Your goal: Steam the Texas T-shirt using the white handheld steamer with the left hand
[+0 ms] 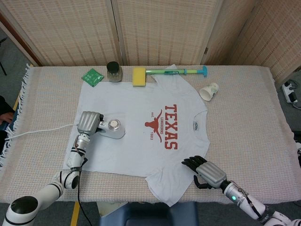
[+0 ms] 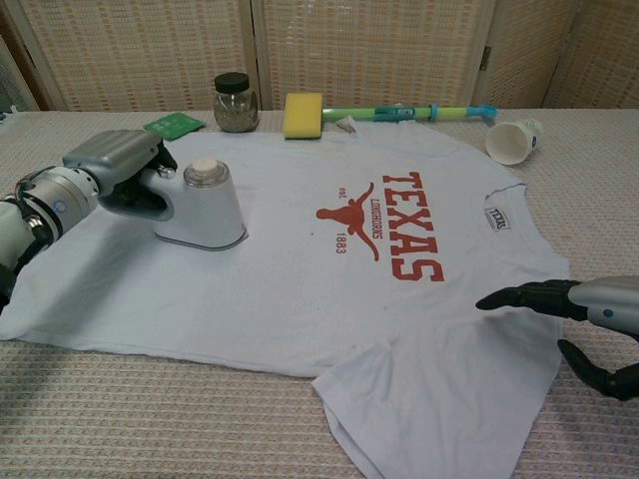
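- White cotton, spread flat and face up on the woven beige tablecloth (image 1: 244, 117): the Texas T-shirt with its rust-red longhorn print (image 2: 300, 259) lies opened out so the steamer's base can travel over it.
- The left hand (image 2: 120, 165) is clenched around the handle of the white handheld steamer (image 2: 203, 207), whose flat base sits on the shirt just ahead of that hand, toward the print. Its cord (image 1: 42, 131) trails off behind the wrist.
- The right hand (image 2: 584, 319) holds nothing, its dark fingers spread over the shirt's near sleeve, probably to steady the cloth; actual contact cannot be told.
- Well beyond the left hand, along the far edge, stand a green packet (image 1: 92, 76), a dark-lidded glass jar (image 1: 114, 71) and a yellow sponge on a green handle (image 1: 139, 76); a tipped paper cup (image 1: 209, 90) lies far across, all out of the steaming path.
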`<state>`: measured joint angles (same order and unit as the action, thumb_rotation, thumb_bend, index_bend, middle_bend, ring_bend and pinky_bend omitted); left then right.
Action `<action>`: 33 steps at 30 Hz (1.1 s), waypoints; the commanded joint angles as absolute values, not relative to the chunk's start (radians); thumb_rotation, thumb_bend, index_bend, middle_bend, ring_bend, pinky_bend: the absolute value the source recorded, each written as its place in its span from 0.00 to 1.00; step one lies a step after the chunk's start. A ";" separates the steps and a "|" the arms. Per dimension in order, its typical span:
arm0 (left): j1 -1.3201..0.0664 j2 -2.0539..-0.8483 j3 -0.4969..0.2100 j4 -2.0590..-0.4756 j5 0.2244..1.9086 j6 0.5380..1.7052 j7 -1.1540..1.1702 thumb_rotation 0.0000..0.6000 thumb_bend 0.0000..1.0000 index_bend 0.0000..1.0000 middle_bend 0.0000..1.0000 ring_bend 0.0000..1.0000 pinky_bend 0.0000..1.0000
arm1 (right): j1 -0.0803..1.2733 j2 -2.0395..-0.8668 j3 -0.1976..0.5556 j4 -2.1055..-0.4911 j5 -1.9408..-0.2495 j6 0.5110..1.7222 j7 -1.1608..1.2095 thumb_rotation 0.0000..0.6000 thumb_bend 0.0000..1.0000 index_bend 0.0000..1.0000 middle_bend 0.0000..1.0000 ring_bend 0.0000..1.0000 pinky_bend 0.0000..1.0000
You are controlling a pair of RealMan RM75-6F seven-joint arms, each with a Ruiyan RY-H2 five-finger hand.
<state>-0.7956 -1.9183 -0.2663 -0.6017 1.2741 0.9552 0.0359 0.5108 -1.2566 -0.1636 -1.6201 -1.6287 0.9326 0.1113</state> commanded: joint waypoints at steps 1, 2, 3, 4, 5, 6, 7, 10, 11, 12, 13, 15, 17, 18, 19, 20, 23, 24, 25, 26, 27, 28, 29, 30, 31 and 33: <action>-0.812 -1.952 -0.297 -0.518 1.225 0.907 0.048 1.00 0.37 0.98 1.00 0.85 0.79 | 0.509 -1.254 -0.163 -1.623 -1.627 0.934 0.108 0.54 0.82 0.00 0.04 0.00 0.00; -0.811 -1.956 -0.303 -0.499 1.215 0.899 0.043 1.00 0.37 0.98 1.00 0.85 0.79 | 0.509 -1.253 -0.163 -1.625 -1.626 0.935 0.106 0.54 0.82 0.00 0.04 0.00 0.00; -0.808 -1.959 -0.311 -0.474 1.202 0.889 0.037 1.00 0.37 0.98 1.00 0.85 0.79 | 0.508 -1.252 -0.163 -1.626 -1.625 0.935 0.104 0.54 0.82 0.00 0.04 0.00 0.00; -0.806 -1.962 -0.316 -0.454 1.193 0.883 0.032 1.00 0.37 0.98 1.00 0.85 0.79 | 0.507 -1.252 -0.163 -1.627 -1.624 0.935 0.103 0.54 0.82 0.00 0.04 0.00 0.00; -0.801 -1.964 -0.324 -0.428 1.181 0.876 0.025 1.00 0.37 0.98 1.00 0.85 0.79 | 0.507 -1.252 -0.162 -1.628 -1.623 0.935 0.101 0.54 0.82 0.00 0.04 0.00 0.00; -0.797 -1.966 -0.329 -0.409 1.173 0.871 0.019 1.00 0.37 0.98 1.00 0.85 0.79 | 0.507 -1.251 -0.162 -1.629 -1.623 0.934 0.099 0.54 0.82 0.00 0.04 0.00 0.00; -0.793 -1.967 -0.335 -0.389 1.164 0.867 0.013 1.00 0.37 0.98 1.00 0.85 0.79 | 0.507 -1.251 -0.162 -1.630 -1.622 0.934 0.097 0.54 0.82 0.00 0.04 0.00 0.00; -0.779 -1.969 -0.358 -0.325 1.133 0.852 -0.004 1.00 0.38 0.97 1.00 0.85 0.79 | 0.508 -1.251 -0.161 -1.634 -1.621 0.932 0.091 0.54 0.82 0.00 0.04 0.00 0.00; -0.774 -1.968 -0.363 -0.307 1.125 0.845 -0.007 1.00 0.38 0.98 1.00 0.85 0.79 | 0.508 -1.251 -0.160 -1.635 -1.620 0.931 0.089 0.54 0.82 0.00 0.04 0.00 0.00; -0.768 -1.966 -0.368 -0.285 1.117 0.834 -0.009 1.00 0.38 0.97 1.00 0.85 0.79 | 0.508 -1.252 -0.159 -1.637 -1.618 0.930 0.086 0.54 0.82 0.00 0.04 0.00 0.00; -0.762 -1.964 -0.371 -0.271 1.112 0.824 -0.011 1.00 0.38 0.97 1.00 0.85 0.79 | 0.509 -1.252 -0.158 -1.638 -1.617 0.929 0.085 0.54 0.82 0.00 0.04 0.00 0.00; -0.748 -1.956 -0.370 -0.242 1.107 0.808 -0.011 1.00 0.38 0.97 1.00 0.85 0.79 | 0.509 -1.252 -0.157 -1.640 -1.614 0.927 0.080 0.54 0.82 0.00 0.04 0.00 0.00; -0.734 -1.944 -0.367 -0.222 1.108 0.795 -0.015 1.00 0.38 0.97 1.00 0.85 0.79 | 0.510 -1.252 -0.156 -1.644 -1.613 0.926 0.076 0.54 0.82 0.00 0.04 0.00 0.00; -0.728 -1.938 -0.367 -0.217 1.108 0.794 -0.020 1.00 0.38 0.97 1.00 0.85 0.79 | 0.510 -1.252 -0.155 -1.645 -1.612 0.925 0.075 0.54 0.82 0.00 0.04 0.00 0.00; -0.724 -1.931 -0.368 -0.214 1.107 0.793 -0.027 1.00 0.38 0.97 1.00 0.85 0.79 | 0.510 -1.251 -0.155 -1.646 -1.612 0.925 0.073 0.54 0.82 0.00 0.04 0.00 0.00; -0.718 -1.922 -0.371 -0.215 1.105 0.794 -0.043 1.00 0.38 0.97 1.00 0.85 0.79 | 0.510 -1.251 -0.154 -1.648 -1.612 0.925 0.072 0.54 0.82 0.00 0.04 0.00 0.00; -0.711 -1.898 -0.377 -0.243 1.108 0.814 -0.102 1.00 0.38 0.97 1.00 0.85 0.79 | 0.510 -1.251 -0.154 -1.651 -1.611 0.924 0.069 0.54 0.82 0.00 0.04 0.00 0.00; -0.708 -1.892 -0.375 -0.256 1.113 0.826 -0.122 1.00 0.38 0.97 1.00 0.85 0.79 | 0.510 -1.251 -0.155 -1.652 -1.612 0.924 0.068 0.54 0.82 0.00 0.04 0.00 0.00; -0.705 -1.886 -0.372 -0.269 1.119 0.841 -0.140 1.00 0.38 0.97 1.00 0.85 0.79 | 0.510 -1.251 -0.155 -1.653 -1.612 0.924 0.067 0.54 0.82 0.00 0.04 0.00 0.00; -0.701 -1.880 -0.368 -0.284 1.127 0.856 -0.156 1.00 0.38 0.97 1.00 0.85 0.79 | 0.510 -1.251 -0.155 -1.655 -1.614 0.925 0.066 0.54 0.82 0.00 0.04 0.00 0.00; -0.696 -1.872 -0.360 -0.303 1.139 0.877 -0.174 1.00 0.38 0.97 1.00 0.85 0.79 | 0.509 -1.250 -0.156 -1.657 -1.615 0.927 0.065 0.54 0.82 0.00 0.04 0.00 0.00; -0.691 -1.867 -0.353 -0.316 1.149 0.893 -0.185 1.00 0.38 0.97 1.00 0.84 0.79 | 0.508 -1.249 -0.157 -1.658 -1.617 0.928 0.065 0.54 0.82 0.00 0.04 0.00 0.00; -0.686 -1.861 -0.346 -0.331 1.159 0.910 -0.192 1.00 0.38 0.97 1.00 0.84 0.79 | 0.507 -1.247 -0.157 -1.660 -1.618 0.930 0.063 0.54 0.82 0.00 0.04 0.00 0.00; -0.682 -1.857 -0.342 -0.338 1.164 0.920 -0.194 1.00 0.38 0.97 1.00 0.84 0.79 | 0.507 -1.246 -0.158 -1.662 -1.619 0.932 0.063 0.54 0.82 0.00 0.04 0.00 0.00; -0.680 -1.855 -0.340 -0.342 1.167 0.925 -0.192 1.00 0.38 0.97 1.00 0.84 0.79 | 0.506 -1.244 -0.158 -1.664 -1.619 0.933 0.062 0.54 0.82 0.00 0.04 0.00 0.00; -0.678 -1.851 -0.342 -0.337 1.160 0.913 -0.178 1.00 0.38 0.97 1.00 0.84 0.79 | 0.504 -1.241 -0.159 -1.668 -1.622 0.937 0.060 0.54 0.82 0.00 0.04 0.00 0.00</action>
<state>-0.6827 -1.8565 -0.3434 -0.3418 1.1631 0.9235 -0.1839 0.5042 -1.2411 -0.1590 -1.6674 -1.6212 0.9367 0.0602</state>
